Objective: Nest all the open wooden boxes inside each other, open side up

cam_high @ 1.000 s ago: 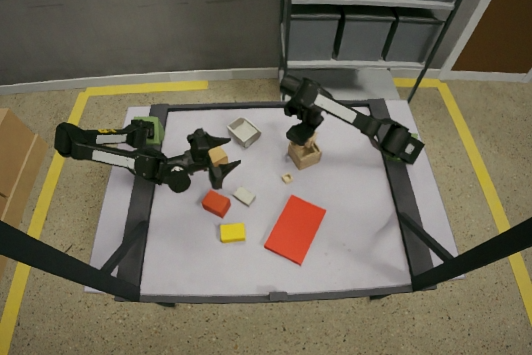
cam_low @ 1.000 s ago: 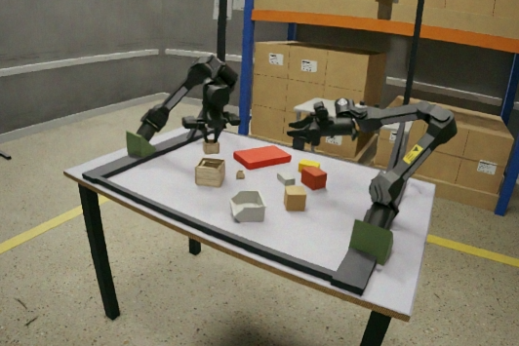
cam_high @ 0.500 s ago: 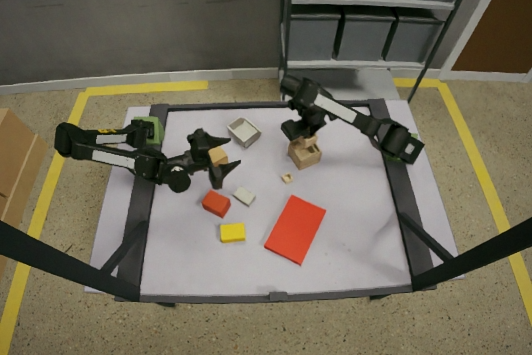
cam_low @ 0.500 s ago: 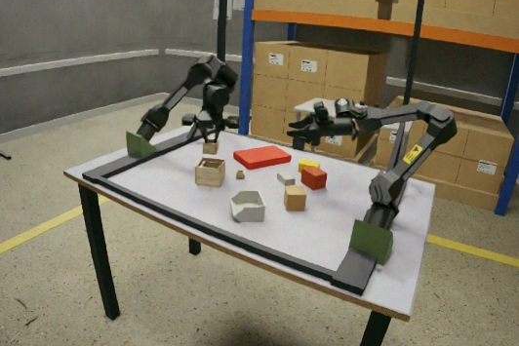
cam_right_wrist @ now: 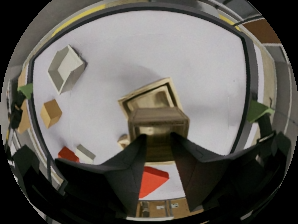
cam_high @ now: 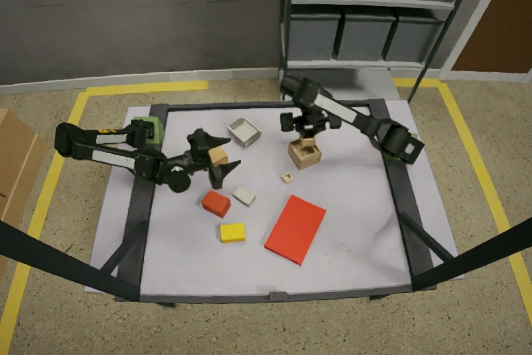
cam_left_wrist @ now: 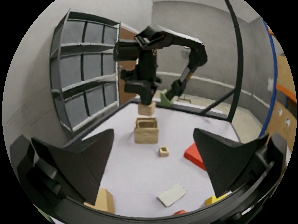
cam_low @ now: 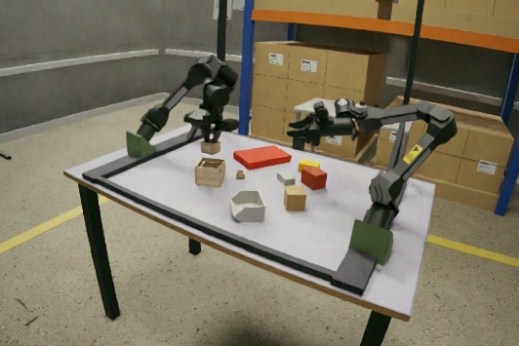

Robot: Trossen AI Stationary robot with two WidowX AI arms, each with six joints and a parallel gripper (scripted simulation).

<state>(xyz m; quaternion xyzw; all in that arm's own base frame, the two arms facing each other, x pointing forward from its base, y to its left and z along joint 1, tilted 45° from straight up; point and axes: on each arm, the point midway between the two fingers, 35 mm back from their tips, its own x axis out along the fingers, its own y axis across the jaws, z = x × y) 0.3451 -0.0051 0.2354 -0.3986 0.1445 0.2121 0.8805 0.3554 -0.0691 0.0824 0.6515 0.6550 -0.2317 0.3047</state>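
My right gripper point(cam_high: 307, 131) is shut on a small wooden box point(cam_high: 308, 143) and holds it just above the biggest wooden box point(cam_high: 306, 158), which stands upright with its open side up. The held box also shows in the exterior view point(cam_low: 211, 147) and in the right wrist view point(cam_right_wrist: 158, 123), over the big box point(cam_low: 210, 172). A tiny wooden box point(cam_high: 286, 178) lies on the table near it. A tan box point(cam_high: 218, 156) with no opening showing sits under my left gripper point(cam_high: 223, 155). That gripper is open, empty and raised well above the table point(cam_low: 307, 132).
A pale grey open box point(cam_high: 244, 131) lies tilted at the back. A red block point(cam_high: 216, 203), a grey block point(cam_high: 244, 196), a yellow block point(cam_high: 232, 232) and a flat red slab point(cam_high: 295, 228) lie toward the front. A dark frame point(cam_high: 142, 195) borders the table.
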